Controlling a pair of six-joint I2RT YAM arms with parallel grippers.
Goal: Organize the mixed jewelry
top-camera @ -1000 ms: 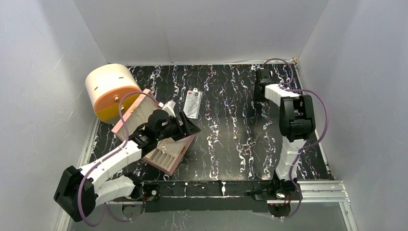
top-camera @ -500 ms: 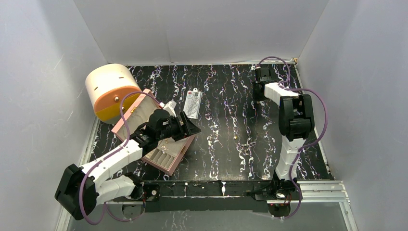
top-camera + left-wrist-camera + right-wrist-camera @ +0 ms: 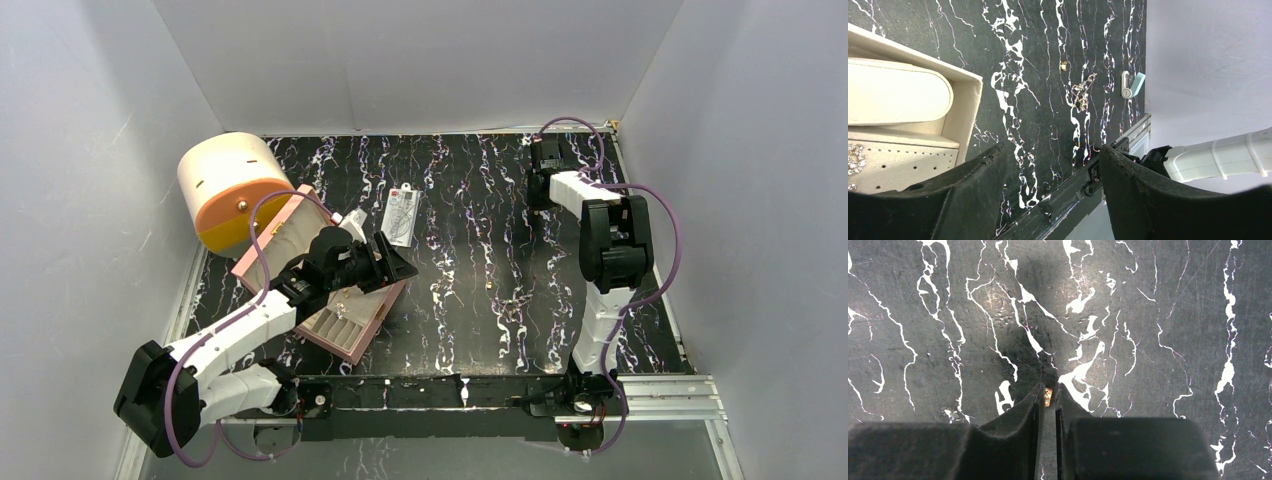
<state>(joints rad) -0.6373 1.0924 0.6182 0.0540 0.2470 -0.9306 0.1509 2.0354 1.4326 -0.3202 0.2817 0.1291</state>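
Note:
My right gripper [image 3: 1048,390] stands at the table's far right [image 3: 540,198], its tips down at the black marbled surface. Its jaws are nearly closed, with a tiny gold stud [image 3: 1048,397] pinched between the tips. My left gripper [image 3: 1050,150] is open and empty, hovering over the open pink box [image 3: 345,322]. The box's cream inside [image 3: 908,95] holds a sparkly piece [image 3: 854,155]. Another gold stud [image 3: 1064,64] and a thin chain piece [image 3: 1082,92] lie loose on the table; both also show in the top view, the stud [image 3: 489,285] and the chain [image 3: 515,303].
A white-and-orange cylinder [image 3: 228,190] stands at the back left behind the box. A clear flat packet [image 3: 401,215] lies mid-table. A small light-blue block [image 3: 1138,82] sits near the front rail [image 3: 460,390]. Grey walls close in three sides.
Almost nothing. The left gripper has stayed still over the box; the right gripper stays down at the far right of the table.

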